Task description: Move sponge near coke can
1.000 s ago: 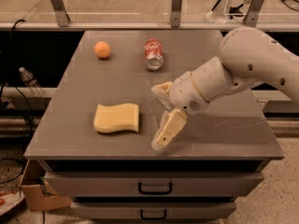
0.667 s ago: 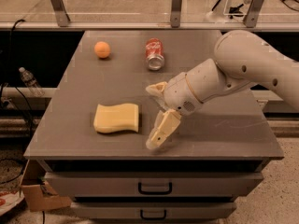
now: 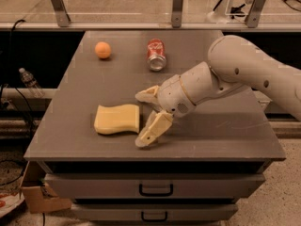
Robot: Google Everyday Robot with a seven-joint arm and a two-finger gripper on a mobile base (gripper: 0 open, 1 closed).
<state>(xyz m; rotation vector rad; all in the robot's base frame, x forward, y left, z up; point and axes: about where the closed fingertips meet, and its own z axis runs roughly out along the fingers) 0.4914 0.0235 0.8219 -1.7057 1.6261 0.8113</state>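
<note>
The pale yellow sponge [image 3: 117, 119] lies flat on the grey table top [image 3: 225, 131], toward the front left. The red coke can [image 3: 156, 54] lies on its side at the back middle of the table, well behind the sponge. My gripper [image 3: 142, 119] is open, just right of the sponge's right edge. One finger [image 3: 147, 94] points left behind the sponge's far right corner, the other finger [image 3: 153, 129] reaches down in front of its near right corner. The sponge's right end sits at the mouth of the open fingers, not held.
A round orange fruit [image 3: 103, 50] sits at the back left of the table. A metal rail with posts [image 3: 177, 6] runs behind the table. Drawers [image 3: 155, 189] are below the front edge. A plastic bottle [image 3: 29, 81] lies left of the table.
My gripper has moved left toward the sponge, with its fingers now bracketing the sponge's right end. The sponge, can and orange have not moved.
</note>
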